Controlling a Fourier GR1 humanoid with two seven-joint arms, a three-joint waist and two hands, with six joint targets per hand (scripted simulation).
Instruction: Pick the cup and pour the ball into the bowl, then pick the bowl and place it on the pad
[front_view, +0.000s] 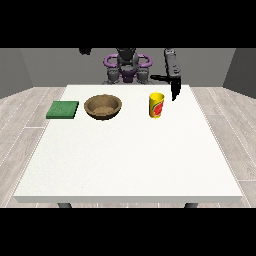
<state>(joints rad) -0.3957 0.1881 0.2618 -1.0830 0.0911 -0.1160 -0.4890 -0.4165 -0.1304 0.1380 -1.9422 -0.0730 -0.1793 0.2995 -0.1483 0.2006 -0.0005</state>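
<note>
Cup (156, 105), yellow with a red mark, stands upright on the white desk (130, 160), right of the brown bowl (103, 107); a green pad (62, 109) lies left of the bowl. The robot hand at the view's right (174, 89) hangs just beside the cup, fingers pointing down and straight. The robot hand at the view's left (85, 50) is raised; its fingers cannot be made out.

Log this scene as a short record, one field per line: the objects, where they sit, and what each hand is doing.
cup: yellow cup, upright, right of centre
bowl: brown bowl, left of the cup, apart from it
pad: green pad, left of the bowl, bare
ball: not visible
hand at the view's right: hangs beside the cup, not touching
hand at the view's left: raised at the top edge
table: white table
</note>
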